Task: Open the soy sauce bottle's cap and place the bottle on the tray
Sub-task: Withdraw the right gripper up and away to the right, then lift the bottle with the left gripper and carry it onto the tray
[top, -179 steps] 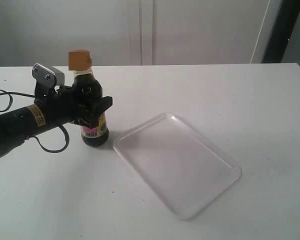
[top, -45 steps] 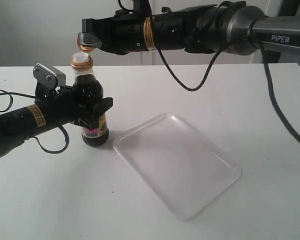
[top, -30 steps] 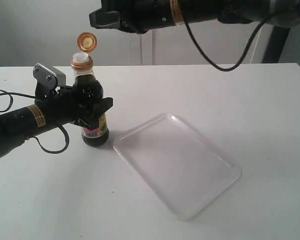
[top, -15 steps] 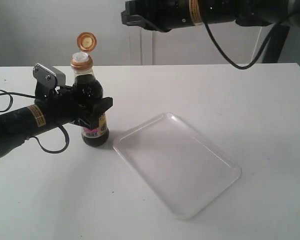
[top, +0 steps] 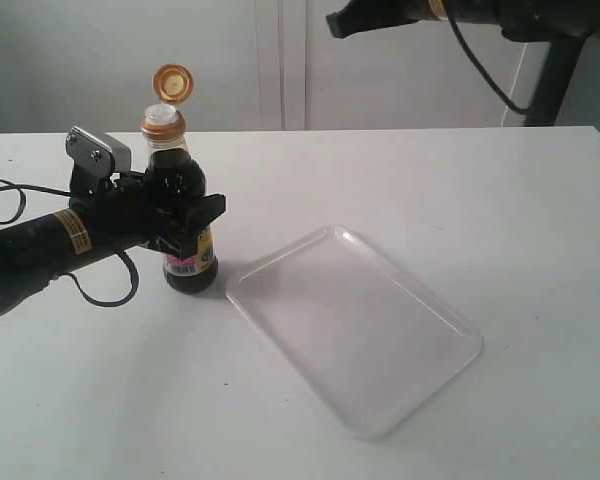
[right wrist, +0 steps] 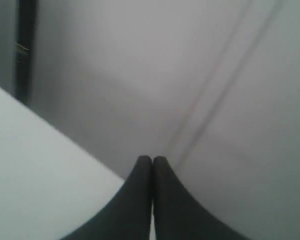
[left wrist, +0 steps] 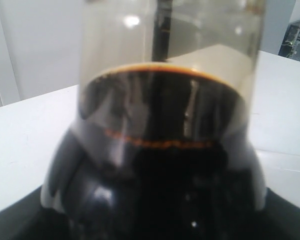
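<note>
The soy sauce bottle (top: 183,190) stands upright on the table, left of the tray (top: 380,340), with dark liquid and its label low down. Its golden-orange cap (top: 170,84) is flipped open and stands up on its hinge above the ribbed collar. My left gripper (top: 188,218) is shut on the bottle's body from the left. In the left wrist view the bottle (left wrist: 165,165) fills the picture and hides the jaws. My right gripper (top: 336,21) hangs high at the upper right, far from the bottle. In the right wrist view it (right wrist: 152,161) is shut with nothing held.
The white tray lies flat at an angle in the middle of the white table (top: 500,200). A black cable (top: 5,190) trails from the left arm across the table's left side. A pale wall stands behind.
Six seconds ago the cap was down. The right gripper flipped it open, then drew away up and to the right. The left gripper and the bottle have not moved.
</note>
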Robot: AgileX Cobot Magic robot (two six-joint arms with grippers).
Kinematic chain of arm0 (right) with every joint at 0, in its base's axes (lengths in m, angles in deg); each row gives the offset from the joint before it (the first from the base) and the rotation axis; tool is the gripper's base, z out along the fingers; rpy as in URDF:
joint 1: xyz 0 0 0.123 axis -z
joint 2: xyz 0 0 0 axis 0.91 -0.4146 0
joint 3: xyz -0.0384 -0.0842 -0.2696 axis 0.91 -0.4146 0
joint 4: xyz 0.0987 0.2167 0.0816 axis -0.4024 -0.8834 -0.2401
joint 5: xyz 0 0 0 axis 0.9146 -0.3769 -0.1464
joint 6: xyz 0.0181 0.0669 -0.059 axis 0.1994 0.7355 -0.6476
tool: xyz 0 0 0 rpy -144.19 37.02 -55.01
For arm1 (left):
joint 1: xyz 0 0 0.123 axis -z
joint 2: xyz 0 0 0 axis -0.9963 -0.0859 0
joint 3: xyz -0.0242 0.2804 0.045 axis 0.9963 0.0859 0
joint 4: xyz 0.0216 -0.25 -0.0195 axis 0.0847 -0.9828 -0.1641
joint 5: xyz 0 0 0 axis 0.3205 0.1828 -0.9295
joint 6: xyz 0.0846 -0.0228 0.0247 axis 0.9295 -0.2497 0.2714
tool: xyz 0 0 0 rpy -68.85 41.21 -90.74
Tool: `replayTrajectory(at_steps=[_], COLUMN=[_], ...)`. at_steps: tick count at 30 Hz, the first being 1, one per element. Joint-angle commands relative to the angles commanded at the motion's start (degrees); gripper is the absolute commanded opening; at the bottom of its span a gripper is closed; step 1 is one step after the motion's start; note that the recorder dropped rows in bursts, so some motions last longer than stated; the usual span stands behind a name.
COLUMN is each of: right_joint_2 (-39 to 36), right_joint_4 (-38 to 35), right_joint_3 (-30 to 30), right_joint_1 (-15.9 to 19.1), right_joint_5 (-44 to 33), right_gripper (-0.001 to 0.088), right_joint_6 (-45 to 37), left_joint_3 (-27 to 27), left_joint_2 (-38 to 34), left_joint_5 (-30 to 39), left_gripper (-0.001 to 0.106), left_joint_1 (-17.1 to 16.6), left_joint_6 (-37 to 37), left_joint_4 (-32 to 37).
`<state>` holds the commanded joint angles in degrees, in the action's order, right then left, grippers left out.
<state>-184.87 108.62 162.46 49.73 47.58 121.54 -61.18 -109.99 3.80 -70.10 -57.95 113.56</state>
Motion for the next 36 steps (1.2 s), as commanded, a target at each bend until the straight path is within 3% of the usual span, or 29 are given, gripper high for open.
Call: replayTrajectory(at_steps=[4, 7, 9, 15, 18, 23, 36], right_joint_2=[1.2, 1.3, 1.3, 1.7, 2.0, 5.0, 16.9], right_joint_4=[-0.8, -8.1, -18.6, -72.0, -85.9, -92.7, -94.2], right_joint_3=[0.0, 0.0, 0.0, 0.0, 0.0, -2.7, -27.1], right_joint_1=[0.0, 0.3, 1.0, 5.4, 5.6, 5.8, 7.1], right_joint_5=[-17.4, -29.0, -31.6, -35.1, -39.4, -40.2, -26.5], right_gripper=[0.0, 0.0, 0.0, 0.0, 0.0, 0.0, 0.0], right_joint_6=[-3.2, -12.5, -24.8, -61.4, -73.4, -75.1, -73.8], left_joint_3=[0.0, 0.0, 0.0, 0.0, 0.0, 0.0, 0.0], left_joint_2=[0.0, 0.0, 0.0, 0.0, 0.0, 0.4, 10.1], left_joint_5=[0.0, 0.0, 0.0, 0.0, 0.0, 0.0, 0.0], left_gripper=[0.0, 0.0, 0.0, 0.0, 0.0, 0.0, 0.0], left_joint_1=[0.0, 0.0, 0.0, 0.0, 0.0, 0.0, 0.0], left_joint_6=[0.0, 0.0, 0.1, 0.3, 0.3, -0.1, -0.4], left_joint_4=[1.3, 1.2, 0.7, -0.6, -0.6, -0.6, -1.1])
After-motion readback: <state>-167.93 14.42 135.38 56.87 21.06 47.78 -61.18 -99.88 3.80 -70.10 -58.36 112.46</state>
